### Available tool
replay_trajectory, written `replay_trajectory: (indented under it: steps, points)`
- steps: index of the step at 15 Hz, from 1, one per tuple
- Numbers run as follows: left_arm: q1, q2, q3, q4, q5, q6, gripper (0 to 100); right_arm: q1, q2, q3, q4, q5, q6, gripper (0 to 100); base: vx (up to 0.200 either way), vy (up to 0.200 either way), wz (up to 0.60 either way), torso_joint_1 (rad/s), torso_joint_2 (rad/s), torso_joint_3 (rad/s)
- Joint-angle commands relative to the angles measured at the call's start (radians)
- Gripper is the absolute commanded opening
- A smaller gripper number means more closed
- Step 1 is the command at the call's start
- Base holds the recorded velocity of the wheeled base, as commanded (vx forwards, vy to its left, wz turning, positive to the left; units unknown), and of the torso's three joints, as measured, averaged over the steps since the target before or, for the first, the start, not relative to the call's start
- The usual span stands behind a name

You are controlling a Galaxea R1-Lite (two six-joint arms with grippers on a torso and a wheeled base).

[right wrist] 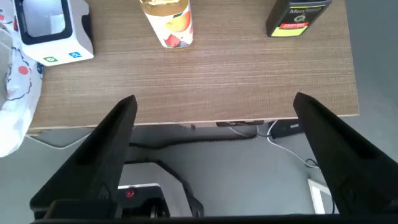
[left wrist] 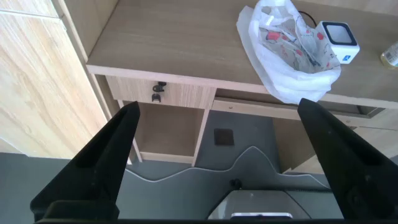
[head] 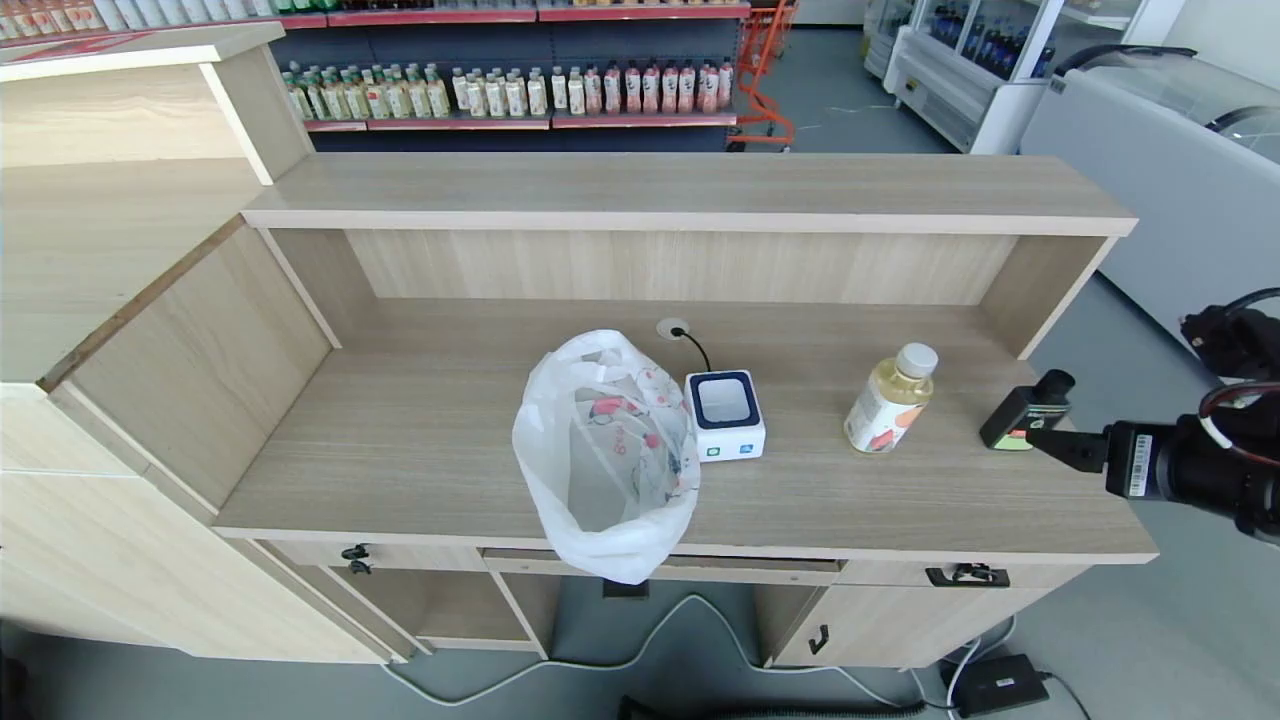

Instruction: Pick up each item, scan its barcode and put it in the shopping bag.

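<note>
Found two items upright on the surface [head: 400, 440]: a pale drink bottle [head: 890, 400] with a white cap, standing between the scanner [head: 725, 412] and a small dark bottle [head: 1025, 412] with a black cap near the right end. Saw the shopping bag [head: 600, 450] just beside the scanner on its left, with its mouth gaping toward the front edge and sagging over it.

Saw the right pincer [right wrist: 214, 99] spread wide and holding nothing, out past the front edge of the surface, near the dark bottle but not touching it. Saw the left pincer [left wrist: 217, 104] also wide open and empty, low in front of the surface's left end, well apart from the bag.

Judged the pale bottle full or nearly so, and fairly heavy for its build. Expected a thin plastic wall that gives under a hard squeeze, and a slick, glossy label. Reckoned the best hold to be across the labelled body at about mid-height, below the shoulder, leaving the barcode free to face the scanner window.

Judged the dark bottle lighter, stiffer and narrow, easy to tip with a glancing finger. Favoured a hold on its seemingly flat sides, below the cap.

Took the bag for thin, limp film with no support of its own, likely to fold or shift under a dropped item.
</note>
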Motion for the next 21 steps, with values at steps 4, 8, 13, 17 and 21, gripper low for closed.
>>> replay_trajectory:
  steps: [4,8,13,17,21]
  points:
    - [0.000,0.000,0.000,0.000,0.000,0.000,100,-0.020,0.318,0.022,-0.319,0.000,-0.040,100,0.000,0.000,0.00,0.000,0.00,0.000]
    - [0.000,0.000,0.000,0.000,0.000,0.000,100,-0.017,0.481,0.025,-0.526,0.006,-0.034,100,0.000,0.000,0.00,0.000,0.00,0.000]
    - [0.000,0.000,0.000,0.000,0.000,0.000,100,0.062,0.628,-0.015,-0.729,0.009,-0.034,100,0.000,0.000,0.00,0.000,0.00,0.000]
    - [0.000,0.000,0.000,0.000,0.000,0.000,100,0.112,0.703,-0.076,-0.786,0.007,-0.034,100,0.000,0.000,0.00,0.000,0.00,0.000]
    - [0.000,0.000,0.000,0.000,0.000,0.000,100,0.115,0.763,-0.164,-0.826,0.001,-0.044,100,0.000,0.000,0.00,0.000,0.00,0.000]
